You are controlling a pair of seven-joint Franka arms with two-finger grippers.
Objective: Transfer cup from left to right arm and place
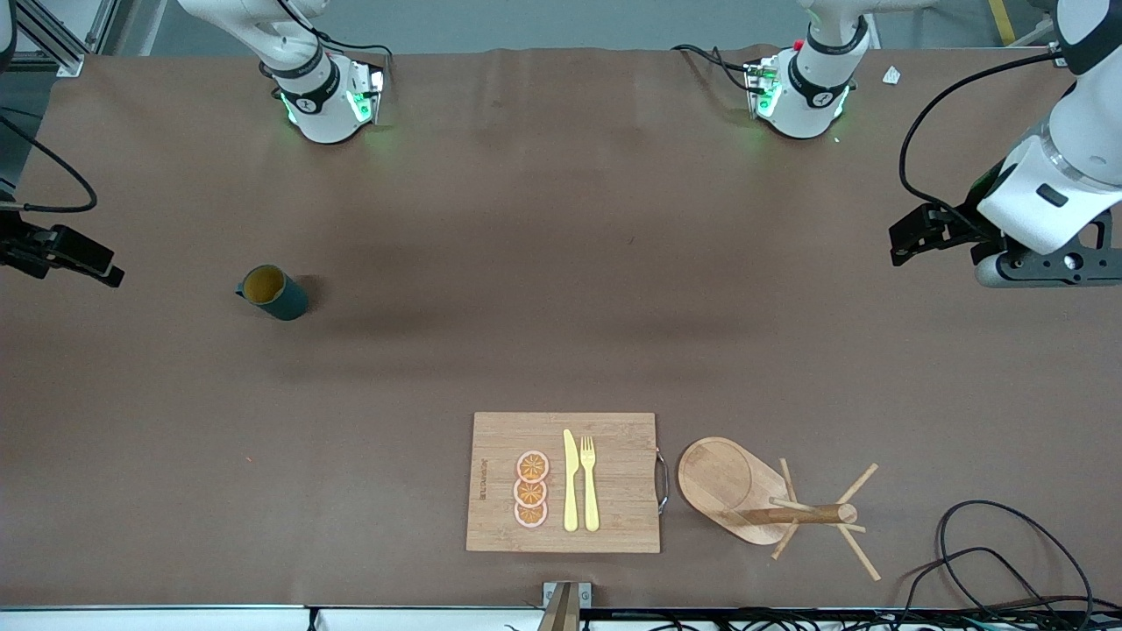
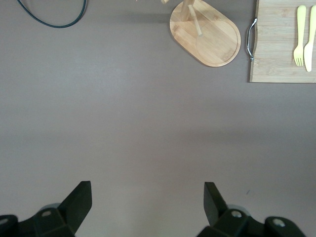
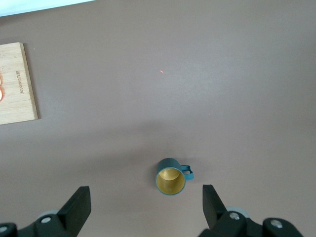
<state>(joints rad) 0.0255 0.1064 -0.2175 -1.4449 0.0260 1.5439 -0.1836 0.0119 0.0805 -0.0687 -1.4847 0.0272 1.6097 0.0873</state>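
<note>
Nearest the front camera we see a wooden cutting board [image 1: 564,482] carrying three orange slices [image 1: 531,489], a yellow knife [image 1: 571,480] and a yellow fork [image 1: 589,482]. Beside it, toward the left arm's end of the table, stands a wooden peg stand [image 1: 771,506] on an oval base. A black cable [image 1: 1008,561] loops near that corner.

Farther from the camera, toward the right arm's end, we find the cup [image 1: 273,292] upright on the brown table [image 1: 526,289], its mouth showing a tan inside, its handle small. Nothing touches it.

The right gripper [image 3: 145,205] hangs over the table at its own end, fingers spread wide, with the cup below and between them in its wrist view. The left gripper [image 2: 148,202] hangs over bare table at its own end, fingers likewise spread and empty.
</note>
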